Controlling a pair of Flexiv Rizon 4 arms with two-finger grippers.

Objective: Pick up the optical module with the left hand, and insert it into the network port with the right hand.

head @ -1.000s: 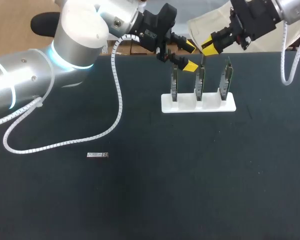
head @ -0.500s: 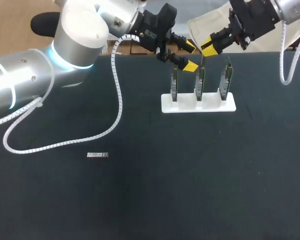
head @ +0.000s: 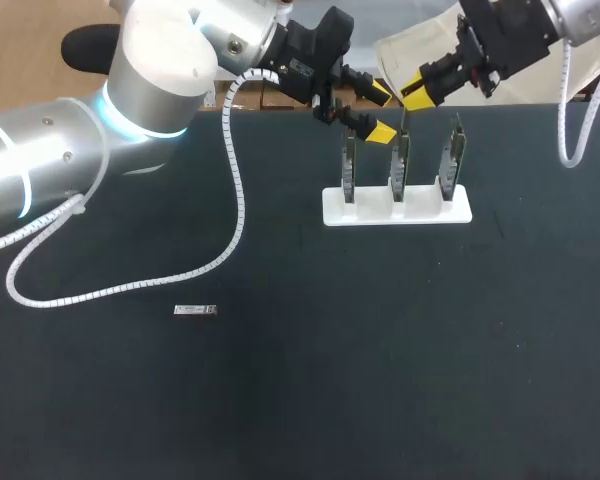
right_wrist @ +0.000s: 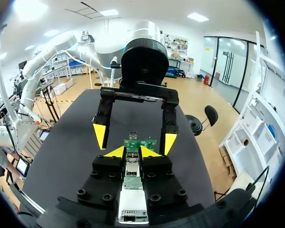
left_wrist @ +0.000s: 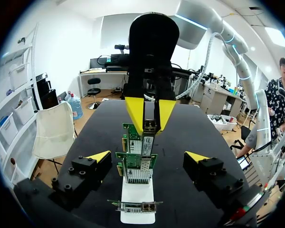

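A white stand (head: pixel 397 207) holds three upright green network cards (head: pixel 401 160). My right gripper (head: pixel 418 96) hangs just above the middle card, shut on a silver optical module (right_wrist: pixel 131 167) that points down at the card's top edge (right_wrist: pixel 140 144). The left wrist view shows that module (left_wrist: pixel 149 126) pinched between the right gripper's yellow tips (left_wrist: pixel 149 110). My left gripper (head: pixel 379 112) stands open beside the left card, with its own fingers (left_wrist: pixel 145 159) spread either side of the row of cards (left_wrist: pixel 137 164). A second small module (head: pixel 195 310) lies flat on the black table.
The white stand (left_wrist: pixel 137 202) sits near the table's far edge. A white coiled cable (head: pixel 230 220) from my left arm trails over the left part of the table. The dark tabletop (head: pixel 380 360) stretches out in front of the stand.
My right gripper has stayed still with the module in it. The left arm, the stand and the module on the table have not moved.
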